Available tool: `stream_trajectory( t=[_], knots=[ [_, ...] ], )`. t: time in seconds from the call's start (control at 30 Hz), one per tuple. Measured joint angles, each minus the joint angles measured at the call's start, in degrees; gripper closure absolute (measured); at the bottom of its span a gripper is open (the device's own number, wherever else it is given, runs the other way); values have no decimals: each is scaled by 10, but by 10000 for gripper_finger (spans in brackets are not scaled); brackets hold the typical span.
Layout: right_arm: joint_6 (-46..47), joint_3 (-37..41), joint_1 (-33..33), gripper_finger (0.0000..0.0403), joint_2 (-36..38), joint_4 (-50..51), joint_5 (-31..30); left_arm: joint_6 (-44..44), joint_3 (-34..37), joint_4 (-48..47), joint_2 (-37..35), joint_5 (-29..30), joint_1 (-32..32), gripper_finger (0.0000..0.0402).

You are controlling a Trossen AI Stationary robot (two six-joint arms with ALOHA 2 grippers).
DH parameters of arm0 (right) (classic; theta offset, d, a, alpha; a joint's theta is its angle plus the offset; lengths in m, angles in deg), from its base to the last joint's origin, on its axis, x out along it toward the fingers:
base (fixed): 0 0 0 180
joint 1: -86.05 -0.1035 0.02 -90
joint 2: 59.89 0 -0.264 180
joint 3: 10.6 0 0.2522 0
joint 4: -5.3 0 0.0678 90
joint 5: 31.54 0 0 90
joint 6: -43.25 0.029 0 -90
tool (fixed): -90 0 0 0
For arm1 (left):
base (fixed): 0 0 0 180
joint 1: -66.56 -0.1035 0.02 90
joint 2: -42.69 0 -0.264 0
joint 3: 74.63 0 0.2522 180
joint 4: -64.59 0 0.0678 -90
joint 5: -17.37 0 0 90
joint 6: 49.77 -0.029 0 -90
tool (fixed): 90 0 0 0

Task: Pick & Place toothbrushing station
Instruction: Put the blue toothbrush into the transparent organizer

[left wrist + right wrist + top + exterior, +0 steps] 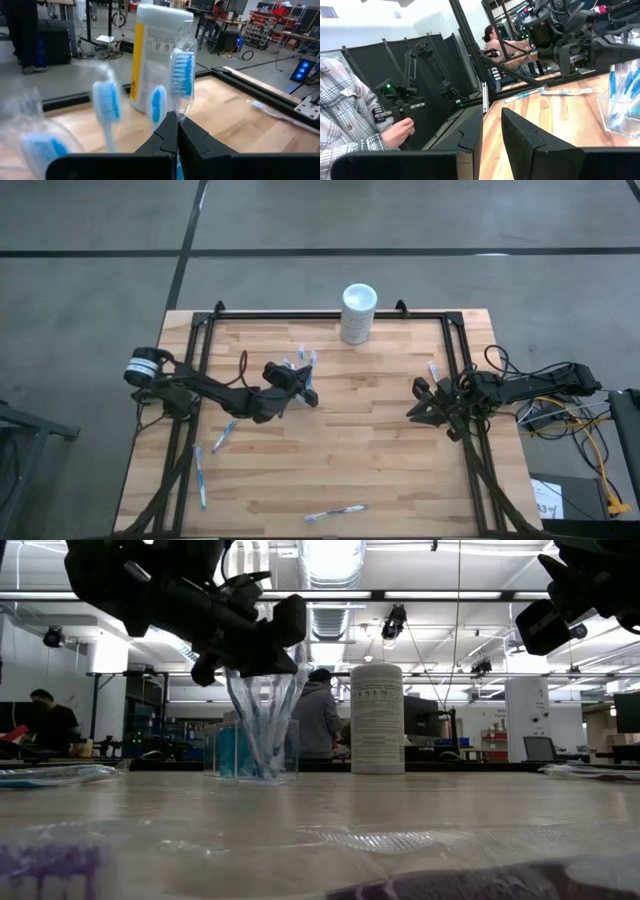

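Observation:
A small clear cup [303,367] stands on the wooden table and holds several blue-and-white toothbrushes in clear wrappers [262,725]. Something teal [235,750] shows in or behind the cup. My left gripper [305,390] is just above the cup [262,755], shut on one wrapped toothbrush [182,75]. My right gripper [425,402] is open and empty near the table's right edge, clear of the cup [620,110]. More wrapped toothbrushes lie flat on the table at the left [222,435], near left [200,477], near edge [335,513] and right [434,372]. My left gripper pinches a wrapped toothbrush between its two fingers, on the handle just below the brush head [176,119]. The fingers come from the table's left, slanting down. The toothbrush stands upright, head up; the fingers hide its lower part.
A tall white cylinder [358,313] stands at the table's far edge, behind the cup. A black frame [330,315] runs round the table. Bare wood lies between the two arms. A person's hand [400,132] holds a small device beyond the table's edge.

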Motion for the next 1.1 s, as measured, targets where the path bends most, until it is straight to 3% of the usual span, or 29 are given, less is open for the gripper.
stream_trajectory(
  t=[0.77, 0.97, 1.1],
  knots=[
    [0, 0, 0, 335, 0, 1, 0, 97, 1, -18, 34, -5, 7, 399],
    [0, 0, 0, 335, 0, 2, 0, 11, -5, -18, 33, -3, 16, 397],
    [0, 0, 0, 335, 0, 3, 0, -10, -17, -16, 32, 6, 22, 375]
  ],
)
